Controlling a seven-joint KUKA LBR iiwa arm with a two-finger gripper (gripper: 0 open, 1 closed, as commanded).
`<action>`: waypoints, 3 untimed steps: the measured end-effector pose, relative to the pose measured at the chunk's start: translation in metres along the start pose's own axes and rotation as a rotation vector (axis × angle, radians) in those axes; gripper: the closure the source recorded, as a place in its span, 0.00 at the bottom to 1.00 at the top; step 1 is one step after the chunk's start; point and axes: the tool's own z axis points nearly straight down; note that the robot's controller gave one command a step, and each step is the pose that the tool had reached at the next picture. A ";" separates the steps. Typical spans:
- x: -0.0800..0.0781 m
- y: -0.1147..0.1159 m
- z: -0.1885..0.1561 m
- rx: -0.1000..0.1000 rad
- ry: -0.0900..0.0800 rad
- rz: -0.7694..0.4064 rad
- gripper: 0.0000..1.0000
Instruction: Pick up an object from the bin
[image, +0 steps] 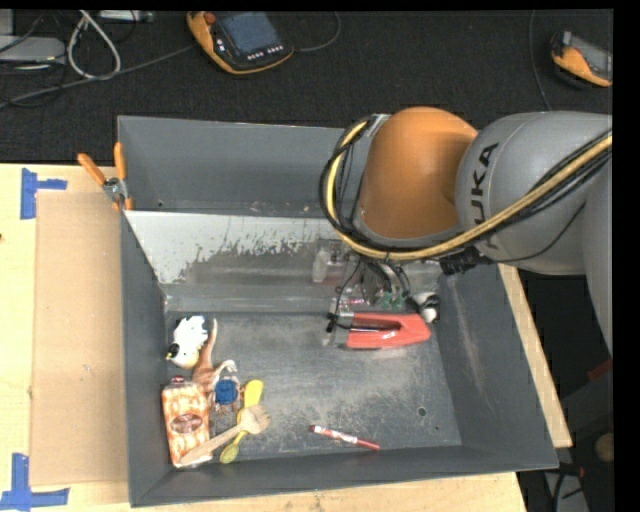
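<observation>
Gripper (352, 315) low in the bin (250, 170), under the arm's orange cover (415, 170), close to the foot of the back wall's slope. Whether it is spread or pinched: cannot tell, the wrist and cables hide too much. To the gripper's right the side wall's slope is near. To its left and toward the front wall the grey floor lies bare and wide, with the most room on that side. A red wedge-shaped thing (388, 332), long and flat, lies on the floor just beside the gripper on the front-right side, its left end right at the gripper's tip; touching or not is unclear. A thin red-and-white stick (345, 437) lies well apart from the gripper, near the front wall. Far off to the front-left, a heap in the corner: white-and-black toy figure (188, 340), orange patterned packet (186, 423), yellow spoon (243, 405), small blue piece (226, 391).
</observation>
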 end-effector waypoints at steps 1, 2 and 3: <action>0.029 -0.014 -0.033 0.000 0.010 0.059 0.00; 0.005 -0.050 -0.033 0.002 0.001 0.080 0.00; 0.044 -0.100 -0.060 -0.002 0.009 0.158 0.00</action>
